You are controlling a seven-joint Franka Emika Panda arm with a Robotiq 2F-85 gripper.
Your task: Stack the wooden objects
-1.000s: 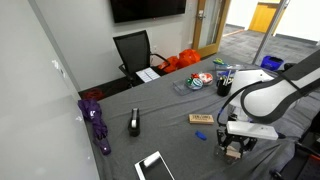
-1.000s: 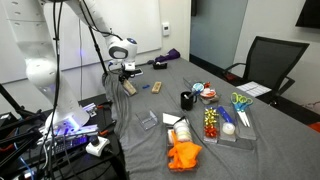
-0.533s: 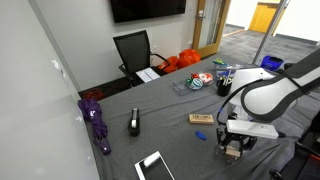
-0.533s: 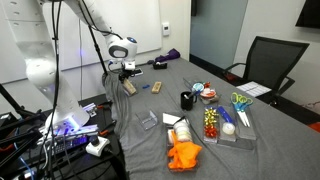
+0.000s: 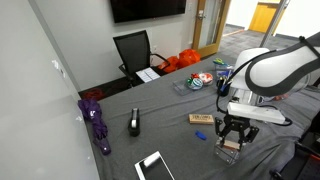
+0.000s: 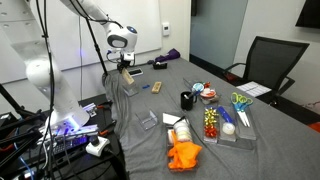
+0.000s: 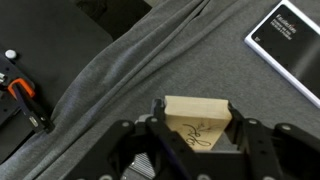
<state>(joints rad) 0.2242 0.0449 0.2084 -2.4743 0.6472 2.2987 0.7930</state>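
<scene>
The arm (image 5: 275, 70) stands higher over the table (image 5: 160, 108) than a second ago. Its gripper (image 7: 196, 128) has jaws clamped on the short block (image 7: 197, 115). Two wooden blocks in all: the long block (image 5: 202, 118) lies flat nearby, with one blue piece (image 5: 200, 136) just beside it.

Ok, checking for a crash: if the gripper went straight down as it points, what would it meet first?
Probably a clear plastic box, touched first by the wooden block held in the gripper. Nothing else seems to lie underneath, though depth is unclear.
</scene>
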